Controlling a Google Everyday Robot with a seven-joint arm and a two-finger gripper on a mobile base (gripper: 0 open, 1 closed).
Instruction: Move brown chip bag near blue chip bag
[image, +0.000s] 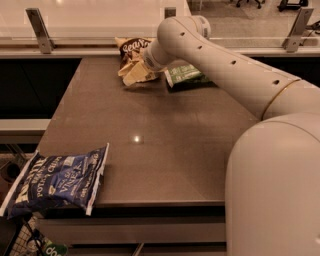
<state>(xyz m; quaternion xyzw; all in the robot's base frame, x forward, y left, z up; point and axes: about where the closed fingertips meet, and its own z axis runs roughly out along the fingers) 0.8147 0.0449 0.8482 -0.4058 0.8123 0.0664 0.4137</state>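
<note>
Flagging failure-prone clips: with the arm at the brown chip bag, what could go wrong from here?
1. The end effector is at the crinkled brown chip bag, its jaws still open; the bag might slip on the long carry.
2. The green bag lies right beside it, under the arm, and could get dragged.
3. The blue chip bag overhangs the near-left corner of the table; a nudge could tip it off.
</note>
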